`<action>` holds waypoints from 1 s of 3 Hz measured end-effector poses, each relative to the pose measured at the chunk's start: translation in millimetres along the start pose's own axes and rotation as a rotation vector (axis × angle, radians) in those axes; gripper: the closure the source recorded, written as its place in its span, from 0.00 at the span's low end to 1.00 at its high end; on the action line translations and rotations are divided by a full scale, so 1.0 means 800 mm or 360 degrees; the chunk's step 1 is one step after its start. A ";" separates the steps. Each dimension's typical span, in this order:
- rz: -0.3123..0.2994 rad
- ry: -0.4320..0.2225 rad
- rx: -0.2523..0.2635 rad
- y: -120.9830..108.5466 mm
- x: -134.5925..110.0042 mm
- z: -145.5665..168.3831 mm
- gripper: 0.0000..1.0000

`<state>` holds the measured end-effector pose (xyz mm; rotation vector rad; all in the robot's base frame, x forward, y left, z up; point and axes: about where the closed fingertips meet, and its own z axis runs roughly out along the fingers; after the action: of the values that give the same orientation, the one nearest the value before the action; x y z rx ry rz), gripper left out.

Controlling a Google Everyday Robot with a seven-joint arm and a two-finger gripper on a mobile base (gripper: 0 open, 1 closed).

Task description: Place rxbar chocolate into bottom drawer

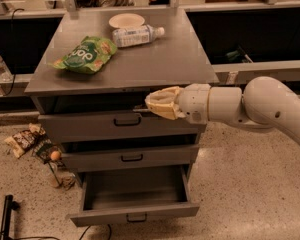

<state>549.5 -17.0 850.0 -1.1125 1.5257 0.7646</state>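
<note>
The pincer (149, 103), with cream-coloured fingers at the end of a thick white robot arm (240, 106), hangs in front of the grey metal desk (155, 59), just below the front edge of its top and level with the top drawer (90, 126). The arm comes in from the right side. The pincer is closed on the rxbar chocolate (139, 109), a small flat snack bar in a black wrapper. Only a thin dark edge of it shows, sticking out to the left of the fingertips.

The bottom drawer (135, 215), a deep grey metal box with a small dark handle on the front, is pulled out and stands open well below the pincer. The middle drawer (100, 159) above it is a little open, and so is the top drawer.

On the desk lie a green chip bag (85, 55) towards the left, a clear plastic bottle (137, 35) on its side farther back, and a pale round bowl (126, 20) just behind the bottle. On the speckled floor to the left of the desk lie some crumpled snack wrappers (25, 140).
</note>
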 end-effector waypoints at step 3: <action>0.0283 -0.0254 0.0141 0.053 0.180 0.091 1.00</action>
<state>535.0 26.1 689.5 -0.8380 1.5203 0.8763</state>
